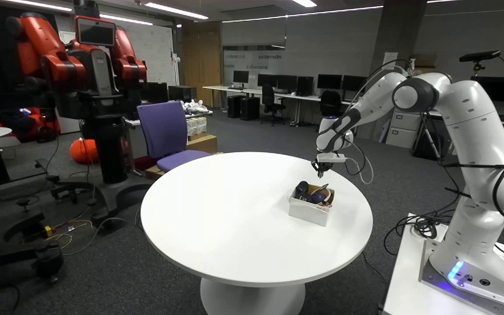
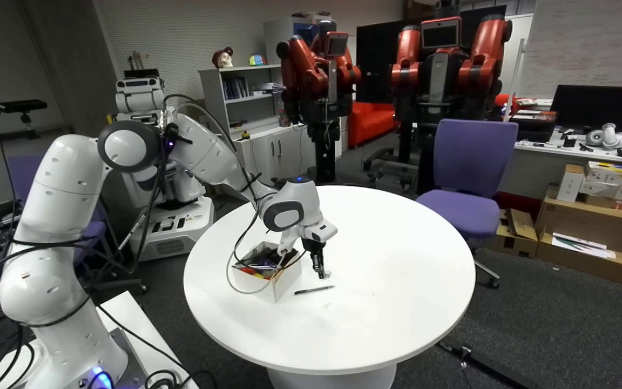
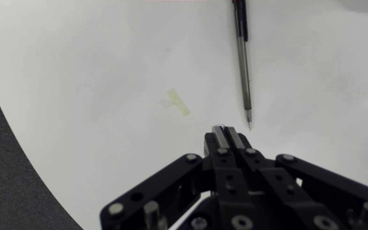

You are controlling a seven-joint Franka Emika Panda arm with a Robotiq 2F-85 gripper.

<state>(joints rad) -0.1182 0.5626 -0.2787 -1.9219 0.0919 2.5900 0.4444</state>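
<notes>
Clenched at the black metal pincer [image 3: 225, 129], maybe on the small clear scrap [image 3: 219, 125] at its tips, can't tell; hanging near a slim grey-and-black pen [image 3: 244, 70], lying flat on the round white bench [image 3: 91, 153], presumably steadied by that.

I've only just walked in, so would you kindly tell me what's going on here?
A robot arm hangs over a round white table, its fingers shut or nearly so. In the wrist view they show close to the tip of a pen, which lies loose on the table, not gripped. An open white box of assorted small items stands nearby. A tiny clear bit shows at the ends of the fingers; I cannot tell what it is or whether they hold it.
</notes>
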